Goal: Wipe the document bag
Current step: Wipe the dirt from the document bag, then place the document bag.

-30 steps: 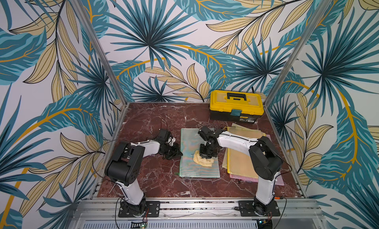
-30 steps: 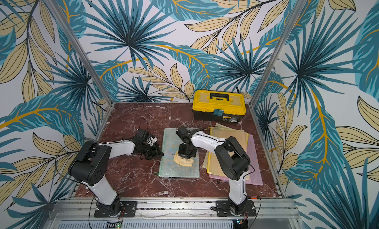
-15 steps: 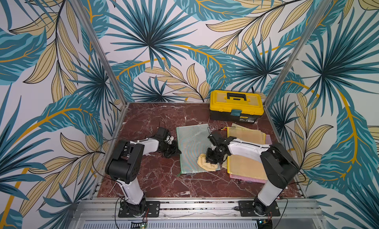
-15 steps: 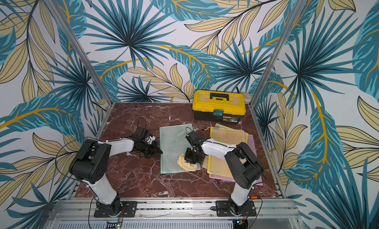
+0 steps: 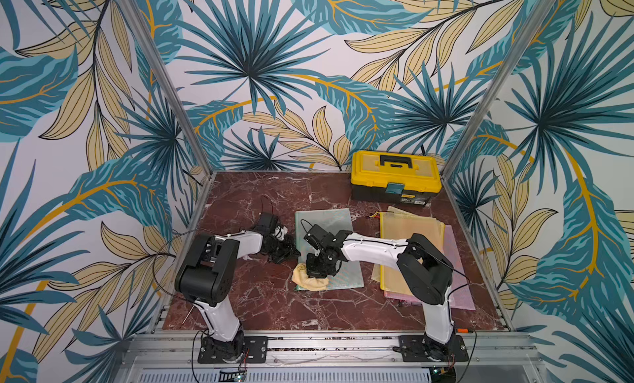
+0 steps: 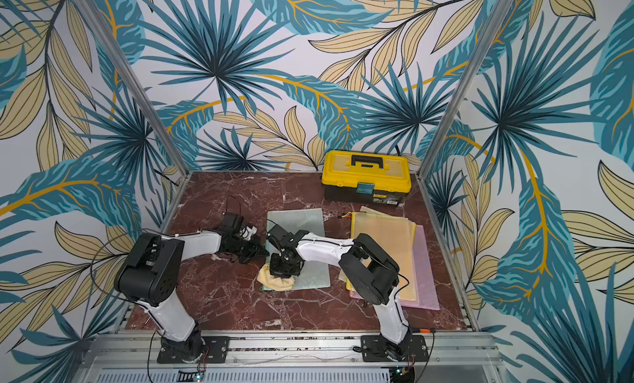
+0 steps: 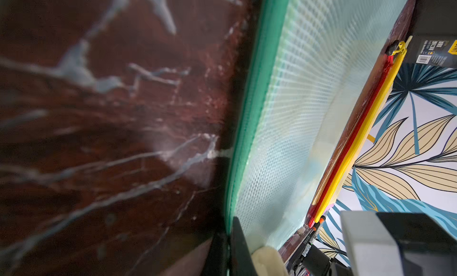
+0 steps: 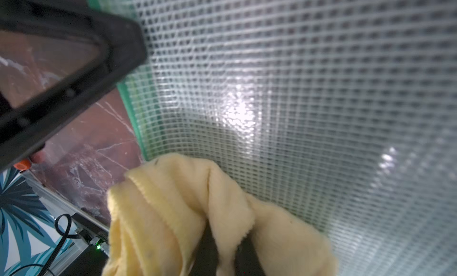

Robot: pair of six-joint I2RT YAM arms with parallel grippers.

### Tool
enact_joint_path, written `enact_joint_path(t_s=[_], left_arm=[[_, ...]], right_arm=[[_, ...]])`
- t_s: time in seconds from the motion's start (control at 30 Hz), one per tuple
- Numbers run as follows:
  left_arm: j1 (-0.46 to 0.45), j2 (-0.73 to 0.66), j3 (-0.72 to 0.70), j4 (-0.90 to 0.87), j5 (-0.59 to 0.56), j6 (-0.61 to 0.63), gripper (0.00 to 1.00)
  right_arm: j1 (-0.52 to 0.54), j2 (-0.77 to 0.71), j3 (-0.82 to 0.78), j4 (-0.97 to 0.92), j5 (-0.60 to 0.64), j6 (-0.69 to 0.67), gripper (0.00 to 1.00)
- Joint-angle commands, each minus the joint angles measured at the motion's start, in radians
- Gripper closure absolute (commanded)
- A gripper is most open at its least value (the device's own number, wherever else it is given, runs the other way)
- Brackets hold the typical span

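Cloth [image 5: 308, 280] slid left onto document bag [image 5: 324, 227] lower-left corner | bag long axis top-bottom | right gripper [image 5: 319, 270] grasping cloth | left gripper [image 5: 291, 251] clenched

1. both top views are bright and evenly lit from above, sharp from the patterned walls [image 5: 308, 55] down to the worktop [image 5: 274, 305]; shadows there are short and soft.
2. the frame posts [image 5: 163, 79] lean and bow outward toward the picture edges, a wide-lens bend.
3. left wrist view: dim on the marble, which is smeared and out of focus close to the lens; the document bag [image 7: 284, 138] mesh looks pale, washed by light.
4. right wrist view: white glare patches on the mesh; the cloth [image 8: 173, 200] nearest the lens is soft.
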Motion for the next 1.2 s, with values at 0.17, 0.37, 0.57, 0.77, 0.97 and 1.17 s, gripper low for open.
enact_joint_path(t_s=[0.17, 0.37, 0.57, 0.77, 0.97, 1.17], left_arm=[[0.006, 0.002, -0.010, -0.005, 0.010, 0.035, 1.00], [0.007, -0.072, 0.040, -0.120, -0.021, 0.072, 1.00], [-0.004, -0.290, 0.215, -0.369, -0.068, 0.165, 1.00], [-0.137, -0.343, 0.456, -0.413, 0.025, 0.125, 1.00], [-0.335, -0.163, 0.763, -0.414, 0.147, 0.091, 1.00], [-0.469, 0.018, 1.013, -0.413, 0.150, 0.095, 1.00]], right_arm=[[-0.266, -0.233, -0.412, -0.112, 0.119, -0.054, 1.00], [-0.344, -0.362, -0.392, -0.200, 0.175, -0.138, 1.00], [-0.336, -0.566, -0.133, -0.250, 0.200, -0.147, 1.00], [-0.336, -0.801, 0.018, -0.294, 0.464, -0.127, 1.00], [-0.339, -1.027, 0.003, -0.312, 0.689, -0.107, 1.00], [-0.339, -1.154, -0.005, -0.401, 0.812, -0.129, 1.00]])
